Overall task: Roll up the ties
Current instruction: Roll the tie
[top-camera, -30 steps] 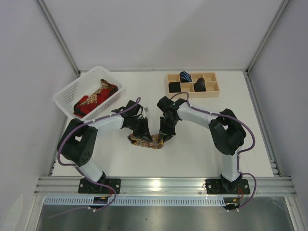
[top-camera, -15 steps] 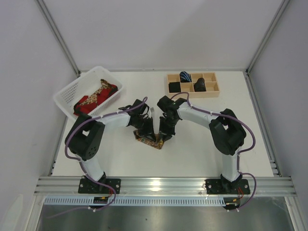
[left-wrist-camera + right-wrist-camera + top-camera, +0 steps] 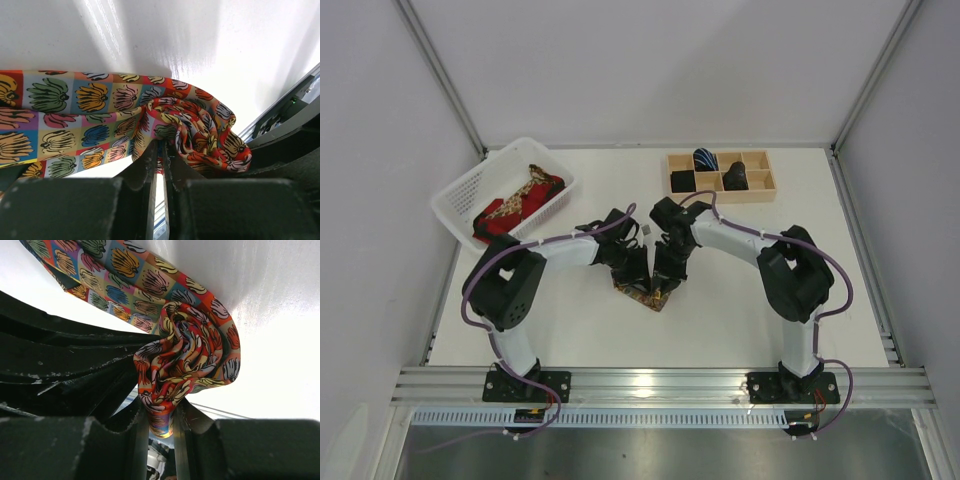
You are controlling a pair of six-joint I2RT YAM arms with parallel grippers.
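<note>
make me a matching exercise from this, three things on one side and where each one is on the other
Things:
1. floral tie
2. white basket
3. wooden tray

Places:
a. back right of the table
b. back left of the table
c. mid-table, partly rolled, clamped by the left gripper and right gripper

Pairs: 1-c, 2-b, 3-a

The colourful tie (image 3: 100, 110) had squares of red, yellow, blue, purple and orange, each with a black-lined flower. Behind it on the left, the white basket (image 3: 460, 195) held a red tie (image 3: 490, 225) and a gold patterned tie (image 3: 515, 205). Behind it on the right, the tan tray (image 3: 720, 197) held a black tie (image 3: 735, 177) and a blue-striped tie (image 3: 705, 158).
</note>
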